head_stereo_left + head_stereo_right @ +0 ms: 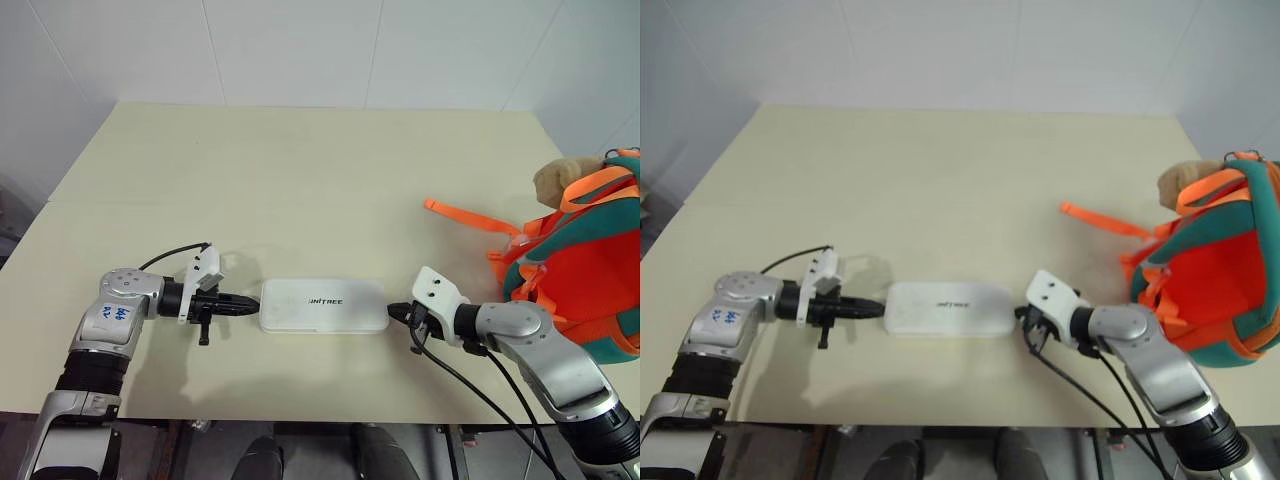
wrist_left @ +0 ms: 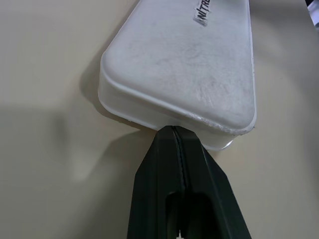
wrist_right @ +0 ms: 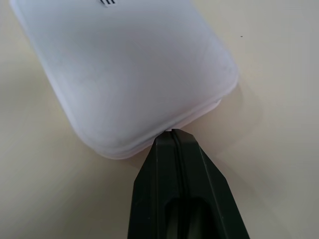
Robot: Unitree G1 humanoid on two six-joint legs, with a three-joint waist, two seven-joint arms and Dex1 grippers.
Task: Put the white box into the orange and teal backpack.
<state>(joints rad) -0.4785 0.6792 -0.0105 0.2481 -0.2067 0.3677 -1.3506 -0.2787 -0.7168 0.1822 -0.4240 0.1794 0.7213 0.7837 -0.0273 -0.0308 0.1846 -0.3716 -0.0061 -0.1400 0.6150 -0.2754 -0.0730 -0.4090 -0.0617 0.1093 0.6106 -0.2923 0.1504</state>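
Now both pincers are closed, empty: left gripper [image 1: 250,301] and right gripper [image 1: 392,312] tips touch opposite ends of the white box [image 1: 323,305] between them

The white box [image 1: 323,306] lies flat on the table [image 1: 300,180], between both grippers; the backpack [image 1: 585,265] sits far right.

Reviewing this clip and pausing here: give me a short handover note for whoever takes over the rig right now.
Left gripper: jaws shut, tip against the left end of the white box.
Right gripper: jaws shut, tip against the box's right end.
Box lies flat on the table, pinched between the two tips.
Backpack stands at the table's right edge.
Done: box braced at both ends. Left: lift it and put it in the backpack.
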